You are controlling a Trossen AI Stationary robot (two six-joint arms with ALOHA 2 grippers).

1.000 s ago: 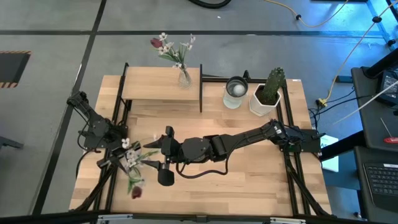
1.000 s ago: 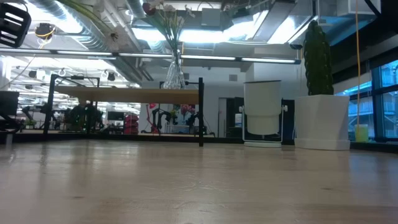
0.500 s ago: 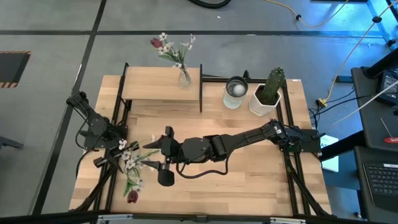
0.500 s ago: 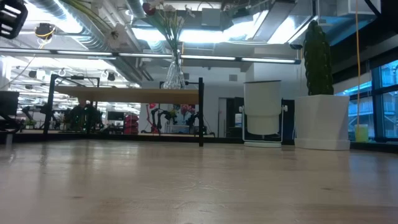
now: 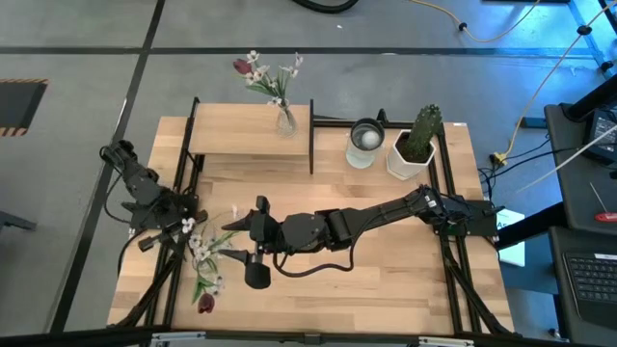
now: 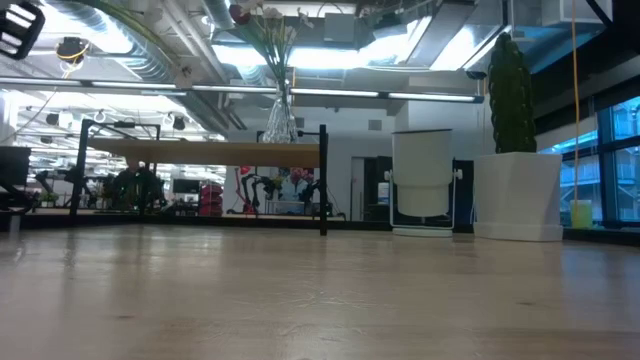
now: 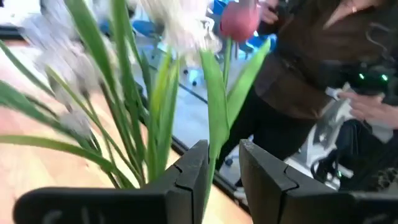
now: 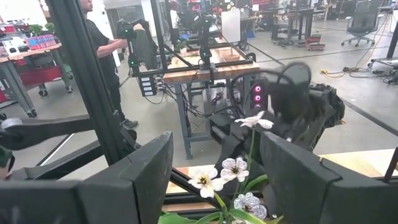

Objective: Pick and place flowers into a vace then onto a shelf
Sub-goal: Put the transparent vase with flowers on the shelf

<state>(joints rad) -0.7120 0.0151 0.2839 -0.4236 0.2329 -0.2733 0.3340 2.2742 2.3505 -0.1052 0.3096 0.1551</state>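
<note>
A loose bunch of flowers (image 5: 202, 265), green stems with white blossoms (image 5: 198, 247) and a dark red tulip head (image 5: 205, 304), is held over the table's near left part by my left gripper (image 5: 179, 229), which is shut on the stems (image 7: 224, 177). My right gripper (image 5: 234, 227) stands open just right of the bunch; in its wrist view the blossoms (image 8: 235, 168) show beyond the fingers (image 8: 214, 186). A glass vase (image 5: 285, 120) with other flowers stands on the shelf (image 5: 241, 135). My left gripper pinches several green stems near their cut ends (image 7: 213, 163) between its two fingers. The fingers (image 7: 193, 177) point nearly level. The stems run out past the fingertips toward the table's near edge. The bunch is lifted clear of the table, its heads spreading out.
A white cup (image 5: 364, 143) and a cactus in a white pot (image 5: 416, 146) stand at the far right beside the shelf. Black frame posts (image 5: 311, 135) rise around the table. A person (image 7: 298, 68) stands in the room beyond the table.
My left gripper has risen and drawn back a little toward the table's left edge, tipping its fingers upward. The bunch has gone with it, and its tulip head now points more toward the near edge.
</note>
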